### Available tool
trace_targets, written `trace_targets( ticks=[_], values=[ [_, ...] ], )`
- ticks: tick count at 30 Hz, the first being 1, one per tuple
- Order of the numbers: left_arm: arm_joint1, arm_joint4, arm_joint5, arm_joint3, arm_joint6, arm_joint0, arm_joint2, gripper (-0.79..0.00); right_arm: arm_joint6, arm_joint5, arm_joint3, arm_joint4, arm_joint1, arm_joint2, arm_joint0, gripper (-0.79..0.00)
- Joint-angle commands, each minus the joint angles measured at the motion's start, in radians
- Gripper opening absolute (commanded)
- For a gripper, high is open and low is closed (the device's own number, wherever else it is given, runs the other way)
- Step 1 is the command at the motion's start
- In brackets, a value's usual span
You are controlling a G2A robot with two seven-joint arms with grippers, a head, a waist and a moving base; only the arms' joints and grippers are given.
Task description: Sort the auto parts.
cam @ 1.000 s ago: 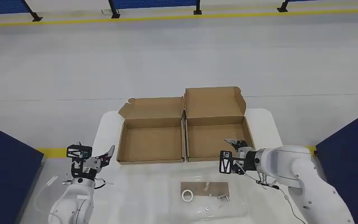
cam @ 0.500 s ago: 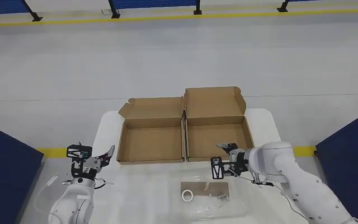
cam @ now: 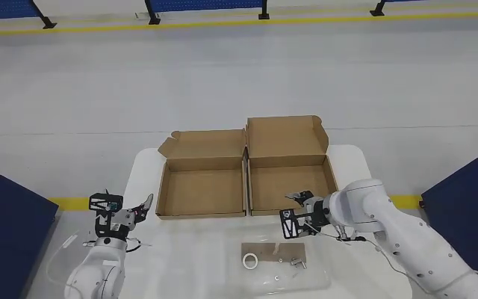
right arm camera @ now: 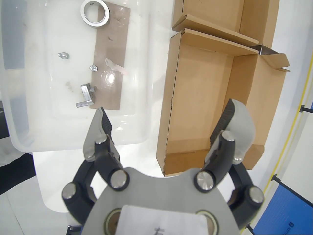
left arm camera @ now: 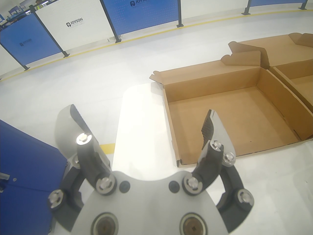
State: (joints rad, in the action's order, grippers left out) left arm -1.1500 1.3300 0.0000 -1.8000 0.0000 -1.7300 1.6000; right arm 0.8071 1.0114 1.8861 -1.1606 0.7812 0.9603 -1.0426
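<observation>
Right gripper (right arm camera: 165, 106) released, empty, above the counter (right arm camera: 156, 79) between clear bin (right arm camera: 14, 123) and cardboard box (right arm camera: 203, 86); left gripper (left arm camera: 142, 110) released, empty, beside second box (left arm camera: 232, 116).

Industrial hall laid out as a work cell. A broad, pale, glossy floor (cam: 224, 82) extends far beyond the white table (cam: 187, 247) and carries a painted yellow line (cam: 224, 23). Along that line stand freestanding partition panels (left arm camera: 137, 3), alternately blue and white, held on black posts (left arm camera: 180, 24) with flat feet. Two more blue screens (cam: 19, 224) flank the table at the near left and near right. On the table, two open cardboard boxes (cam: 202, 193) sit side by side. Near them is a clear plastic bin (right arm camera: 24, 99) holding a metal ring (right arm camera: 94, 13) and small bolts (right arm camera: 63, 55), which points to parts handling, not domestic or office use.
</observation>
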Motion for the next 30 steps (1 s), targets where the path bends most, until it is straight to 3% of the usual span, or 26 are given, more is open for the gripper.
trace_targets(
  ticks=[1,12,22,30],
  values=[
    [0.0,0.0,0.0,0.0,0.0,0.0,0.0,0.0,-0.016,-0.009,0.012,-0.01,0.0,-0.002,-0.005,0.0],
    [0.0,0.0,0.0,0.0,0.0,0.0,0.0,0.0,0.001,0.001,0.024,-0.001,-0.047,-0.107,0.088,0.0],
    [0.0,0.0,0.0,0.0,0.0,0.0,0.0,0.0,0.102,-0.1,-0.012,0.24,-0.108,-0.385,0.323,0.0],
    [0.0,0.0,0.0,0.0,0.0,0.0,0.0,0.0,0.102,-0.1,-0.012,0.24,-0.108,-0.385,0.323,0.0]
  ],
)
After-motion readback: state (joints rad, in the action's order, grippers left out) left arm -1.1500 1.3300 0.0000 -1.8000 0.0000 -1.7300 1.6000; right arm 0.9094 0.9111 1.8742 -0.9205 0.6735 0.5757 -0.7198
